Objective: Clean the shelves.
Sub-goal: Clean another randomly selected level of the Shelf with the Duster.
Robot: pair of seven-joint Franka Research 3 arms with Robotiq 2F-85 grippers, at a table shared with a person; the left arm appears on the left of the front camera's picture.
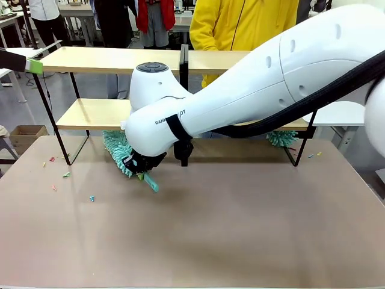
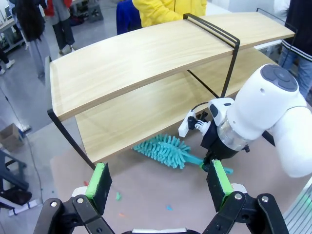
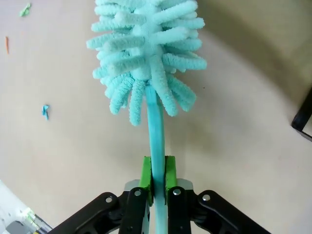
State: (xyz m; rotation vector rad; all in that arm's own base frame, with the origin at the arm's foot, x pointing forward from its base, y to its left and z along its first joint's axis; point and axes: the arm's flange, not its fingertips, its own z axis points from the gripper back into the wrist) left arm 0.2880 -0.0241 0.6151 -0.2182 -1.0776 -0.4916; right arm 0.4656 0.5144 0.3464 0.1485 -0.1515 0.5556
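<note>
Right hand [image 3: 157,176] clamps duster [image 3: 146,58] handle, head toward shelves [image 1: 108,60]; left hand [image 2: 158,187] agape.

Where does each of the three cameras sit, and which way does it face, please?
Front: between the arms, facing the shelves; right arm crosses, right end effector holding the teal duster.
Left wrist: high, facing down at the shelves; open left end effector below.
Right wrist: looks along closed pads at the duster.
Shared: all three show the duster.

Even, bright overhead light leaves soft shadows on the table [image 1: 240,241] under the arm. Wrist views bow straight edges; the near fingers [image 3: 146,175] look slightly soft.
</note>
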